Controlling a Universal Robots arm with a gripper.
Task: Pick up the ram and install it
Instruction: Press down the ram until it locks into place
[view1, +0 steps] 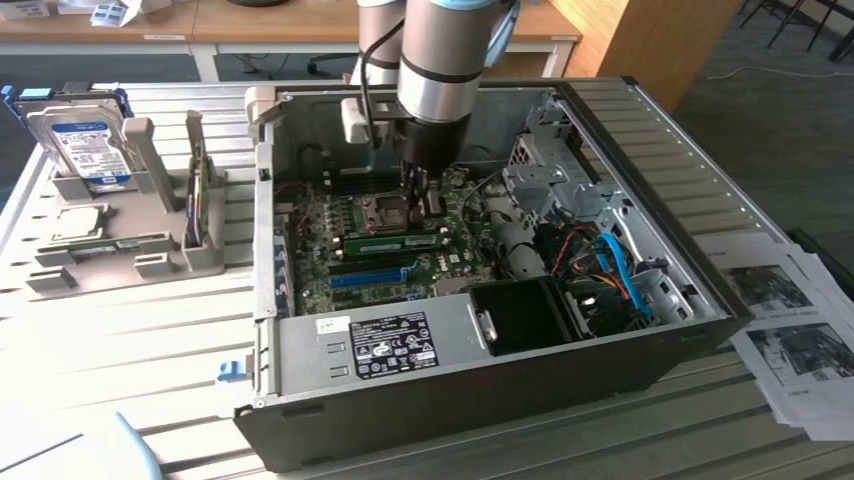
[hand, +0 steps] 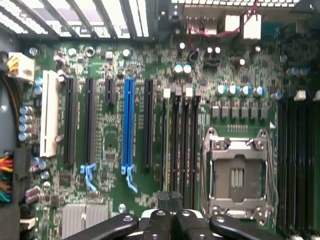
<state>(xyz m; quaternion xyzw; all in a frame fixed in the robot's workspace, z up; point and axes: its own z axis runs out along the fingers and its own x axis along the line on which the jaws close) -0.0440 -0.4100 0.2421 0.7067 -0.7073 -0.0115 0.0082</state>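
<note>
The arm's fingers (view1: 427, 203) are closed together above the motherboard (view1: 387, 250), with the ram (view1: 395, 243) (a green strip) seated just below them.

Two rams (view1: 395, 242), one hard drive (view1: 83, 146), one blue slot (hand: 128, 125), one CPU socket (hand: 238, 175)

A lab or workshop: an open computer case (view1: 454, 330) on a slatted metal bench (view1: 120, 340), desks (view1: 174, 30) behind.
</note>
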